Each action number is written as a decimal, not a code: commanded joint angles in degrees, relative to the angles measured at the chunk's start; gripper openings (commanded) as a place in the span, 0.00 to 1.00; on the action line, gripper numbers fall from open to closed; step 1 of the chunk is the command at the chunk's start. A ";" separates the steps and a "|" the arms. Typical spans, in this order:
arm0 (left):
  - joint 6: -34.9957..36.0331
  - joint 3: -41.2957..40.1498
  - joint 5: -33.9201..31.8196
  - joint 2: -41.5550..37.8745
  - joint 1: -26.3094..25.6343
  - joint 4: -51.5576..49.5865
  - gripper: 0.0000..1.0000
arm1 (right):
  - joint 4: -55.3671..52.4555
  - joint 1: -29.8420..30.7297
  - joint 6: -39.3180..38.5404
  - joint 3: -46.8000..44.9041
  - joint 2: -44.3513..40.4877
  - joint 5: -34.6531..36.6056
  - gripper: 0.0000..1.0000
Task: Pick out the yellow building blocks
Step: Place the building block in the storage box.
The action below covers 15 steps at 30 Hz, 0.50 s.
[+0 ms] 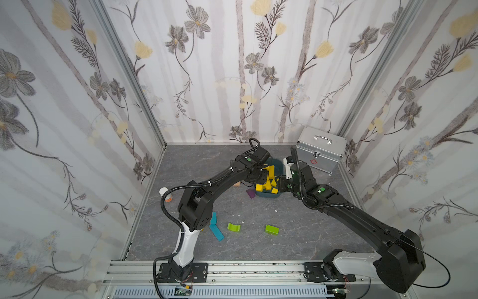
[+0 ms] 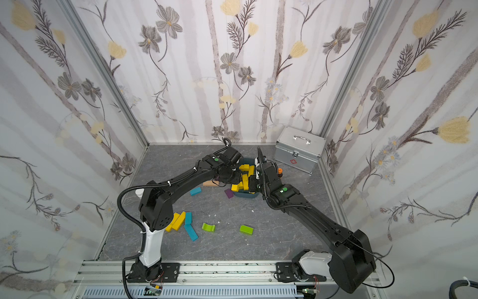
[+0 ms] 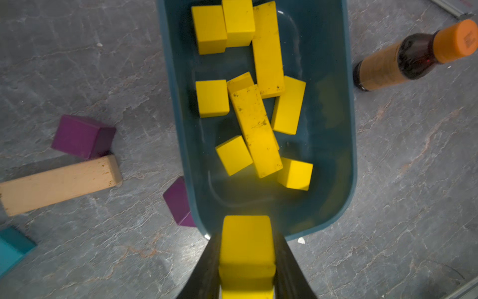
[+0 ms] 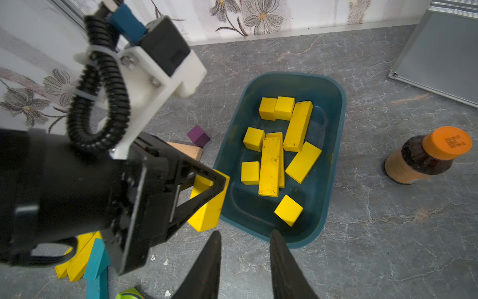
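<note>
Several yellow building blocks (image 3: 254, 129), cubes and bars, lie in a dark teal bin (image 3: 333, 129) at the back of the table, as both top views show (image 1: 266, 185). My left gripper (image 3: 247, 236) hangs over the bin's near rim, shut on one more yellow block (image 3: 247, 259); the right wrist view shows this block (image 4: 209, 214) between its fingers. My right gripper (image 4: 246, 233) stands open and empty just outside the bin's (image 4: 333, 155) rim. Two yellow bars (image 2: 177, 221) lie on the table by the left arm's base.
A brown bottle with an orange cap (image 3: 413, 55) stands beside the bin. Two purple cubes (image 3: 82, 136) and a tan bar (image 3: 59, 185) lie on its other side. Teal blocks (image 2: 191, 231) and lime-green blocks (image 1: 271, 229) lie nearer the front. A silver case (image 1: 320, 150) sits back right.
</note>
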 commanded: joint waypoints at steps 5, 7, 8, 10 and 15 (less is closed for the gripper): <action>-2.98 8.53 0.96 6.94 -0.74 3.36 0.00 | -0.23 -0.44 0.23 -0.57 -1.36 -0.46 0.35; -3.66 10.37 0.92 8.52 -0.80 3.61 0.00 | -0.70 -0.61 0.14 -0.62 -1.30 -0.49 0.35; -4.10 11.06 1.23 9.26 -0.82 4.04 0.00 | -0.94 -0.70 0.13 -0.70 -1.19 -0.43 0.36; -4.75 12.32 2.27 10.56 -0.87 4.79 0.00 | -1.25 -1.19 0.27 -0.83 -0.71 -1.06 0.36; -6.66 16.57 3.90 14.36 -1.05 5.04 0.00 | -1.86 -2.99 1.78 -1.51 0.05 -1.47 0.35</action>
